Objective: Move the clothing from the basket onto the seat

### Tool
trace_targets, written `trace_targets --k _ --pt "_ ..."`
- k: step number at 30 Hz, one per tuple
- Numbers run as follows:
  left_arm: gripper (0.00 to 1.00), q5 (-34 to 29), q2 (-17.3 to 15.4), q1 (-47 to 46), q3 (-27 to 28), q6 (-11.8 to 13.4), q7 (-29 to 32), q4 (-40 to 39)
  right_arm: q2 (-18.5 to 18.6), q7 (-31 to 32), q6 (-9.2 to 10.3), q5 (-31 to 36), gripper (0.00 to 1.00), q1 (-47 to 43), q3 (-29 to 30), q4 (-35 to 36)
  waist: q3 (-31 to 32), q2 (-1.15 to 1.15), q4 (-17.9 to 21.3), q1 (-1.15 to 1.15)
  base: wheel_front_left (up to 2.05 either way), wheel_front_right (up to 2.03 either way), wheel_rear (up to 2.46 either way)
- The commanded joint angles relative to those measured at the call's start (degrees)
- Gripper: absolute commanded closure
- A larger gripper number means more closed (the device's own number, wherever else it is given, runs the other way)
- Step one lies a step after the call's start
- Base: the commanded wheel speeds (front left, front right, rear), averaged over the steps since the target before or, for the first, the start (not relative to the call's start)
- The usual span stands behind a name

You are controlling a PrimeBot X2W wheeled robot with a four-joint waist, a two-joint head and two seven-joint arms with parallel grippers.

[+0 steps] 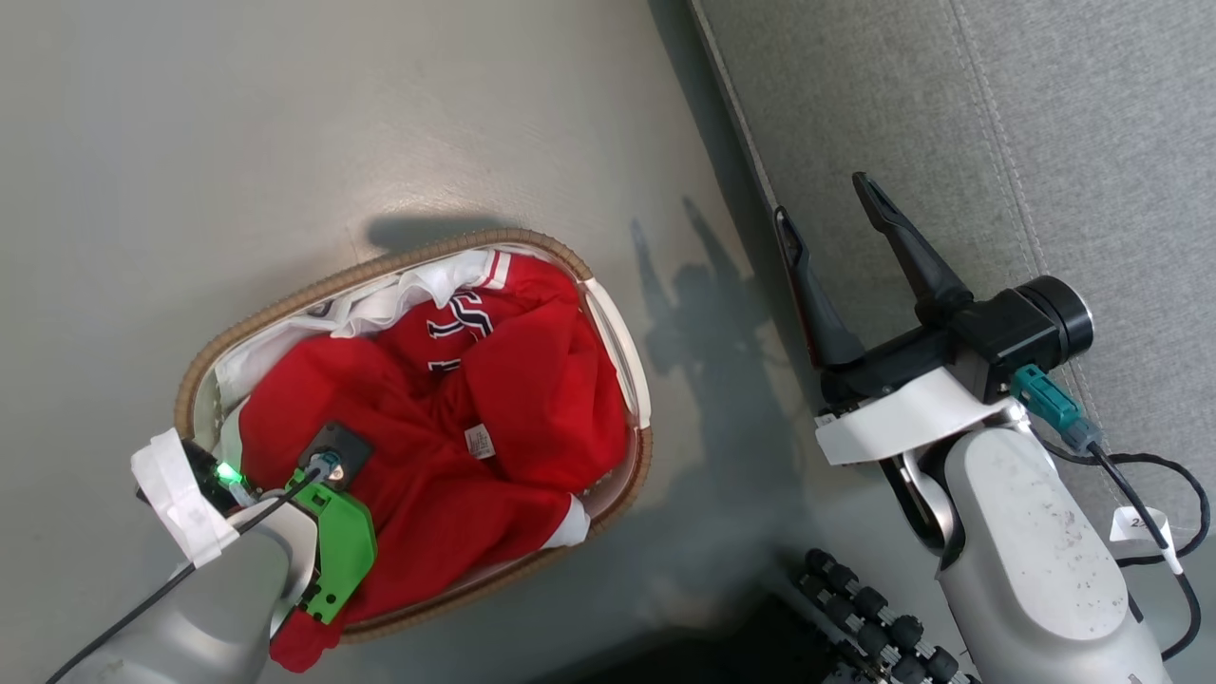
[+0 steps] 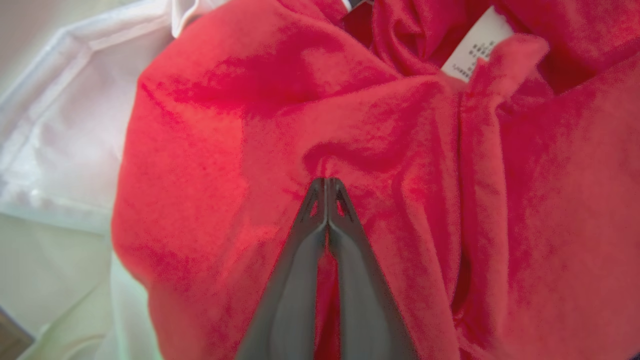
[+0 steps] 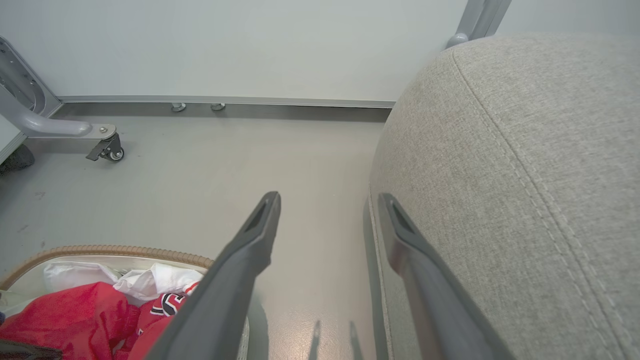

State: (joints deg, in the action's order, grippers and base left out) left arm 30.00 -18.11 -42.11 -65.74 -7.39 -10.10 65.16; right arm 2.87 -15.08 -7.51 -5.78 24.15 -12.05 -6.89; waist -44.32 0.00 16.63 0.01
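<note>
Two grippers: left gripper (image 2: 326, 182) pinched shut on crumpled red-and-white jersey clothing (image 1: 427, 465) inside the oval white brown-rimmed basket (image 3: 110, 248); right gripper (image 1: 822, 198) spread wide, empty, over the grey fabric seat (image 1: 950, 114) at its left edge; bare floor (image 1: 285, 114) between.

1. Head view: from high above, facing steeply down at the floor (image 1: 285, 123), basket (image 1: 427, 252) lower left, seat (image 1: 1045, 142) upper right.
2. Left wrist view: very close to the clothing (image 2: 425, 200), looking along its own fingers (image 2: 295, 280).
3. Right wrist view: low, facing across the floor toward a wall (image 3: 250, 45); shares basket and seat edge with head view.
</note>
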Motion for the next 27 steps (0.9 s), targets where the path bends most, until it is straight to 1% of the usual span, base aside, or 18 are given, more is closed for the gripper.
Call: trace_targets --k 1,8,14,17,20,23,27 --pt "1.00 1.4 0.2 1.0 -0.3 -0.2 -0.5 0.3 0.1 -0.1 0.04 -0.2 0.00 0.4 0.1 -0.5 1.8 0.00 -0.4 -0.01 0.00 0.00 0.00" --pt "1.00 6.9 2.1 4.1 -1.2 -0.2 -3.0 0.2 0.1 -0.1 0.04 0.2 0.00 -1.4 0.7 -2.1 8.4 0.00 -1.5 -0.01 0.00 0.00 0.00" --pt "1.00 9.7 3.8 6.0 0.5 -0.2 -5.0 -0.9 0.1 -0.1 0.04 0.1 0.00 -3.2 1.0 -3.5 14.4 0.00 -2.8 -0.01 0.00 0.00 0.00" --pt "1.00 9.0 3.8 6.3 3.5 0.6 -5.2 -4.9 0.2 -0.1 0.04 0.1 0.00 -4.3 1.5 -4.2 17.8 0.00 -3.5 -0.01 0.00 0.00 0.00" --pt "1.00 7.2 3.3 9.1 7.0 1.7 -5.2 -9.4 0.2 -0.1 0.04 0.5 0.00 -5.6 2.1 -4.8 21.3 0.00 -4.3 -0.01 0.00 0.00 0.00" --pt "1.00 5.2 3.2 11.5 11.5 2.9 -5.1 -14.7 0.2 -0.1 0.04 0.8 0.00 -7.2 2.8 -5.5 25.0 0.00 -5.2 -0.01 0.00 0.00 0.00" --pt "1.00 1.5 3.6 15.9 17.6 3.8 -5.1 -21.0 0.2 -0.1 0.04 1.5 0.00 -9.5 3.7 -6.1 29.3 0.00 -6.8 -0.01 0.00 0.00 0.00"
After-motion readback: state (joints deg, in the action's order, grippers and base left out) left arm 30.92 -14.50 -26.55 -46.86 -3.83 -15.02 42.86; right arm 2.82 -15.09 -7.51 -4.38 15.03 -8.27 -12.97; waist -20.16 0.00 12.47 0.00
